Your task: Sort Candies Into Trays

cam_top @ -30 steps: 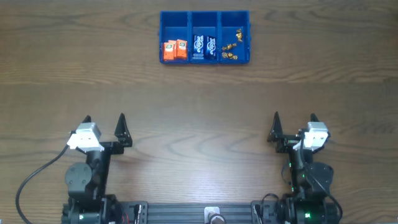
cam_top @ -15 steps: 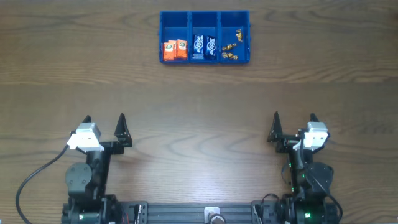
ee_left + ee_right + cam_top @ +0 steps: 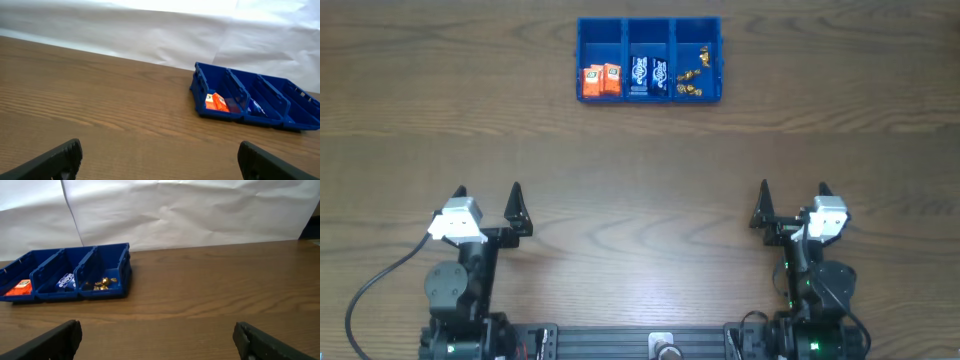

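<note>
Candies (image 3: 601, 81) lie sorted in the blue tray (image 3: 650, 22) at top centre of the bench (image 3: 640, 150). Low in frame, the left fingers (image 3: 517, 208) and right fingers (image 3: 761, 210) stand apart, empty. The candies look light and slick-wrapped, I'd guess; pinch across the middle.

A blue three-compartment tray (image 3: 601, 42) holds orange candies (image 3: 601, 81) left, blue candies (image 3: 649, 76) middle, gold candies (image 3: 692, 76) right.
</note>
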